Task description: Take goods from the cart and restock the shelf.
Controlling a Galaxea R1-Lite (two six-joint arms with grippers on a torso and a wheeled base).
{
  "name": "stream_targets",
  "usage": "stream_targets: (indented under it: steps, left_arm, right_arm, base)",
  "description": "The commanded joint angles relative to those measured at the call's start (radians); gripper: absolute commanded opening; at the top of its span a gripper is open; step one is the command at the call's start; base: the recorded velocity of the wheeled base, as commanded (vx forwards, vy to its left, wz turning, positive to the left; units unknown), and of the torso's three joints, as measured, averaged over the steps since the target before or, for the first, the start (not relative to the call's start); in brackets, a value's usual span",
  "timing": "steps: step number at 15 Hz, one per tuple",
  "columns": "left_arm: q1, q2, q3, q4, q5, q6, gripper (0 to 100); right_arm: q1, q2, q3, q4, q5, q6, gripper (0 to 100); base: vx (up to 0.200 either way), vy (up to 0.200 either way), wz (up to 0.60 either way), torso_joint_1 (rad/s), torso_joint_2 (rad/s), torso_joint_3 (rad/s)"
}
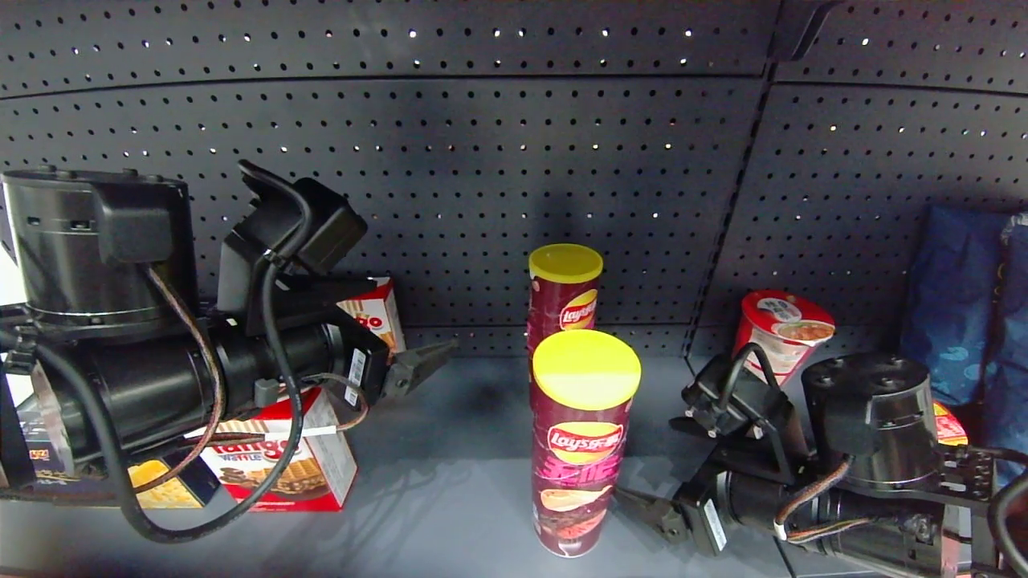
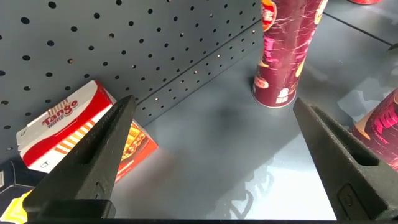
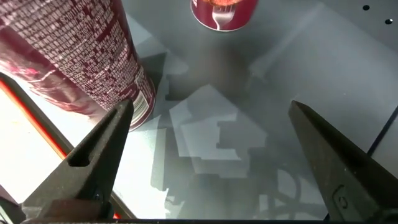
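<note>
Front can (image 1: 582, 449) upright on shelf (image 1: 450, 482), lined up before rear can (image 1: 564, 293): tidy row, label out. My right gripper (image 1: 646, 510) spread, empty, just beside front can. Left gripper (image 1: 422, 361) spread, empty, near wafer box (image 1: 317, 474).

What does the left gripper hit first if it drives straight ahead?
Probably the rear chip can, close to the line of the left gripper; it could slip past to the pegboard wall. Depth unclear.
</note>
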Motion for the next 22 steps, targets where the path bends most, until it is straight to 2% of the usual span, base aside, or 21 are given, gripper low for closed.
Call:
stream_targets:
  steps: [1, 11, 15, 18, 19, 22]
  left_arm:
    - [0.000, 0.002, 0.002, 0.000, 0.000, -0.001, 100]
    - [0.008, 0.000, 0.005, 0.000, 0.000, -0.001, 100]
    - [0.026, -0.029, -0.003, 0.001, 0.000, 0.002, 100]
    - [0.063, -0.127, 0.007, 0.003, 0.012, 0.005, 100]
    - [0.094, -0.176, 0.027, 0.003, 0.018, 0.002, 100]
    - [0.232, -0.339, 0.148, 0.009, 0.017, 0.002, 100]
  right_arm:
    - [0.001, 0.001, 0.001, 0.000, 0.000, 0.000, 100]
    - [-0.001, 0.006, 0.002, -0.002, -0.001, 0.000, 100]
    - [-0.016, -0.092, -0.013, -0.017, -0.034, 0.000, 100]
    - [-0.068, -0.241, -0.039, -0.015, -0.049, 0.001, 100]
    - [-0.087, -0.289, -0.027, -0.014, -0.049, 0.001, 100]
    - [-0.174, -0.392, 0.024, -0.017, -0.047, 0.001, 100]
  base:
    - [0.000, 0.000, 0.00, 0.000, 0.00, 0.000]
    - [0.000, 0.000, 0.00, 0.000, 0.00, 0.000]
    - [0.000, 0.000, 0.00, 0.000, 0.00, 0.000]
    - [0.000, 0.000, 0.00, 0.000, 0.00, 0.000]
    - [0.000, 0.000, 0.00, 0.000, 0.00, 0.000]
    - [0.000, 0.000, 0.00, 0.000, 0.00, 0.000]
